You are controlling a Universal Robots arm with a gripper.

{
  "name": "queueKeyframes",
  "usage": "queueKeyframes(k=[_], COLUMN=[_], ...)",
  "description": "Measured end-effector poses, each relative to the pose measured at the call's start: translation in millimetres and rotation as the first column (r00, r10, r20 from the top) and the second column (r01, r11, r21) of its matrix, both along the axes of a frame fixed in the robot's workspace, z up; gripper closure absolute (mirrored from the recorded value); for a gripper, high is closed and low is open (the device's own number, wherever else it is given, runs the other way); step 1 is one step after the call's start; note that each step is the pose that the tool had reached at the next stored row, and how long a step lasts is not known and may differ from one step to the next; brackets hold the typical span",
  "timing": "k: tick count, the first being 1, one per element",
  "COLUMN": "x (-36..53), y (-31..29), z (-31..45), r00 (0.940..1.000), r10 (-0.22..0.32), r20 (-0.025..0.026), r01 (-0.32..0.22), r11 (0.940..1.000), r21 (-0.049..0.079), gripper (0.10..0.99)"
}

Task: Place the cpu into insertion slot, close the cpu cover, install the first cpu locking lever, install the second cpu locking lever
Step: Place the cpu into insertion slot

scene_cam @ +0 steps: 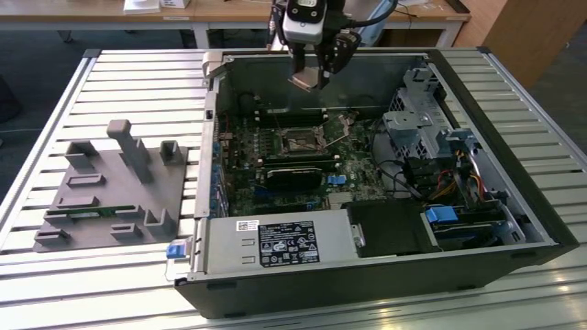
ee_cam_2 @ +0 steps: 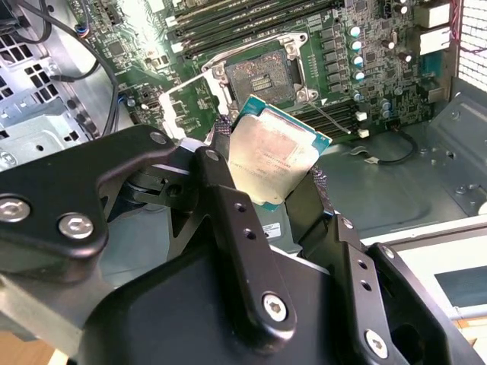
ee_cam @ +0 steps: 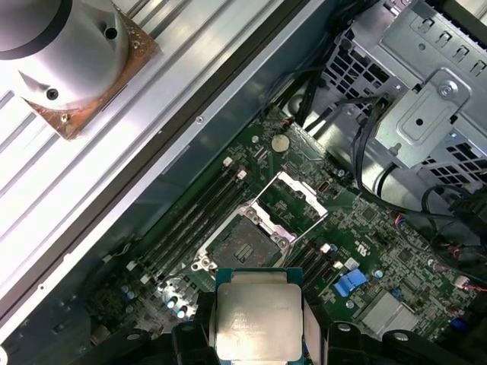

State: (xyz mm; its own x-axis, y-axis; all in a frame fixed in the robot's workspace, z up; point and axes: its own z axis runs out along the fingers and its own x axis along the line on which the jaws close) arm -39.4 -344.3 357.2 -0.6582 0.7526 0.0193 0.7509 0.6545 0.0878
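Note:
My gripper [scene_cam: 313, 74] hangs above the open computer case, shut on the cpu [scene_cam: 306, 80], a flat silver-topped square chip held by its edges. In both wrist views the cpu [ee_cam_2: 275, 154] [ee_cam: 257, 318] sits between the black fingers [ee_cam_2: 228, 198], high over the motherboard. The insertion slot [scene_cam: 300, 143] [ee_cam_2: 259, 74] [ee_cam: 242, 248] lies bare on the board below, dark in the centre. The cpu cover [ee_cam: 294, 199] [ee_cam_2: 185, 103], a silver frame, is swung open beside the slot. A thin locking lever [scene_cam: 334, 141] stands raised next to the slot.
A black heatsink block [scene_cam: 293, 177] sits just in front of the slot, with memory slots [ee_cam: 194, 217] behind it. A metal drive cage [scene_cam: 424, 127] with cables fills the exterior view's right of the case. A grey fixture tray [scene_cam: 110, 189] lies on the slatted table.

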Motion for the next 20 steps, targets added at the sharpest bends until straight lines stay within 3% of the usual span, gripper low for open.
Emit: queueKeyframes(k=[6,10,14,20], x=[0.0,0.0,0.0,0.0], y=[0.0,0.0,0.0,0.0], z=[-2.5,-5.1,-7.8,-11.4], r00=[0.9999,0.9967,0.9881,0.9682], r10=[-0.014,-0.081,-0.154,-0.250], r20=[0.0001,-0.0001,-0.0001,0.0000], r01=[0.014,0.081,0.154,0.250], r11=[0.9999,0.9967,0.9881,0.9682], r21=[0.000,0.000,0.000,0.000], gripper=[0.545,0.545,0.545,0.545])
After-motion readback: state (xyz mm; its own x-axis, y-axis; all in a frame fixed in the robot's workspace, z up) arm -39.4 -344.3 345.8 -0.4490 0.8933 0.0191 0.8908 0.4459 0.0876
